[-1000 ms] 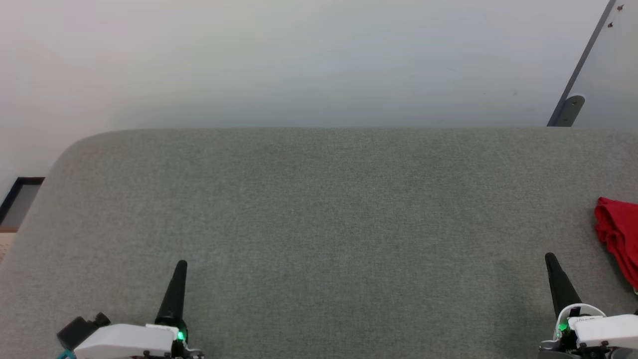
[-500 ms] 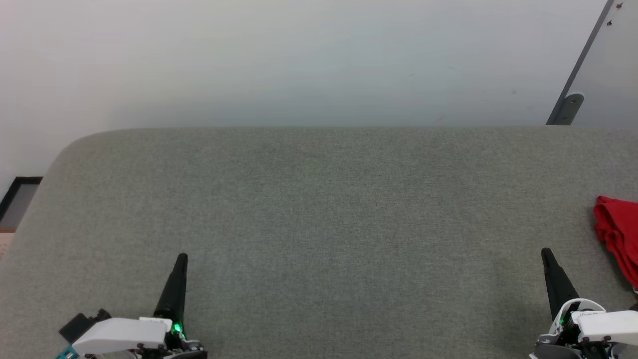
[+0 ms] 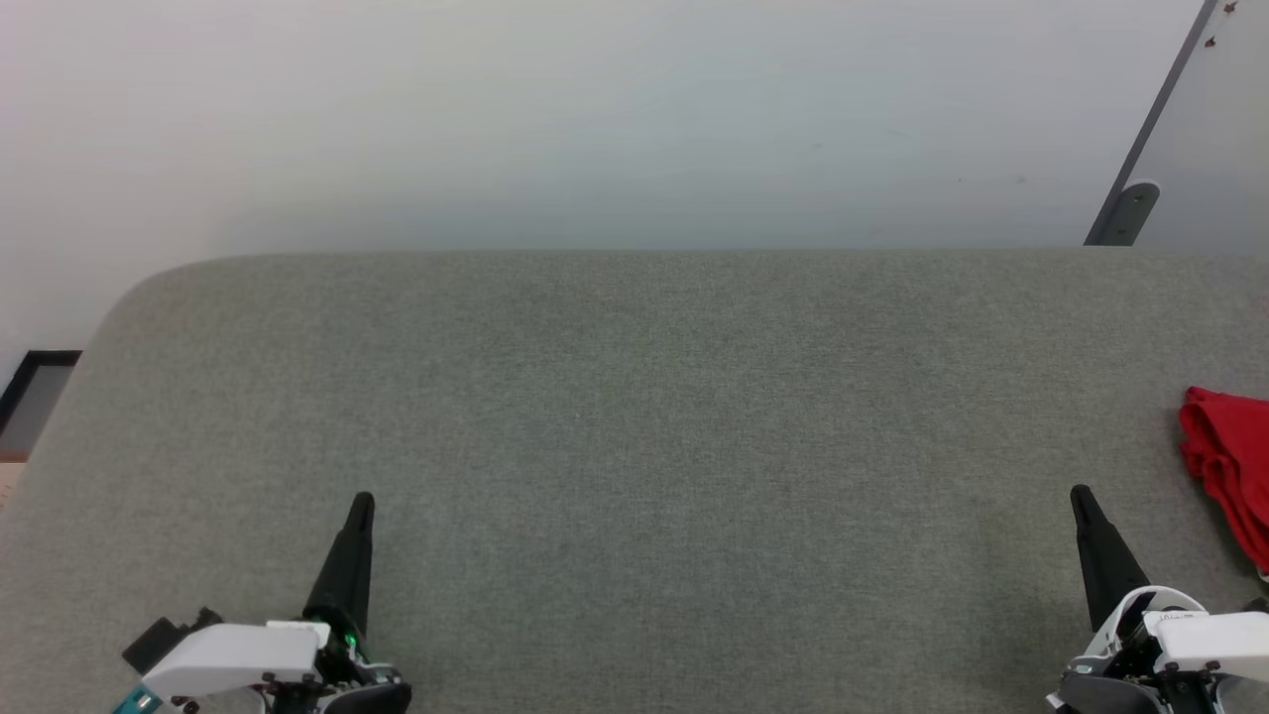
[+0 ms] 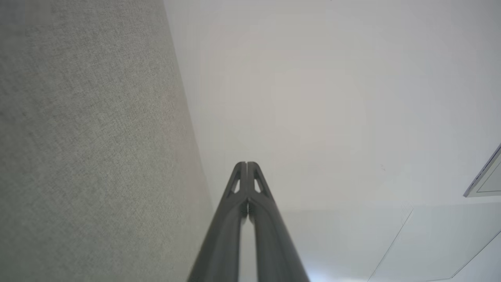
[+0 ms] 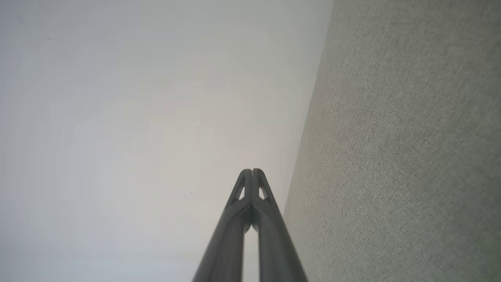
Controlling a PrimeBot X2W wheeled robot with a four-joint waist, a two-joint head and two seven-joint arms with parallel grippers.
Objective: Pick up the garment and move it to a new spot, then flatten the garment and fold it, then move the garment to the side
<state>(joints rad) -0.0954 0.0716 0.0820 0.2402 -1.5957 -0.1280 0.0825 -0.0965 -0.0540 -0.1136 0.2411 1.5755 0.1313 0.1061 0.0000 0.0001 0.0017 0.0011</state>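
The garment [image 3: 1229, 466] is a crumpled red heap at the right edge of the head view, lying on the grey fabric surface [image 3: 634, 416]; most of it is cut off by the frame. My right gripper [image 3: 1081, 496] points up at the lower right, a short way left of the garment and apart from it. At the lower left my left gripper [image 3: 363, 502] stands far from the garment. In each wrist view the two dark fingers meet at the tips, left gripper [image 4: 246, 163] and right gripper [image 5: 251, 170], both shut with nothing between them.
The grey padded surface has a rounded far-left corner [image 3: 149, 288] and ends at a pale wall [image 3: 595, 119]. A grey bracket and slanted panel [image 3: 1140, 188] stand at the upper right. A dark frame [image 3: 35, 392] shows at the far left.
Both grippers' tips have moved slightly up the head view. The whole picture has also shifted a little, so the camera moved. The garment lies as before.
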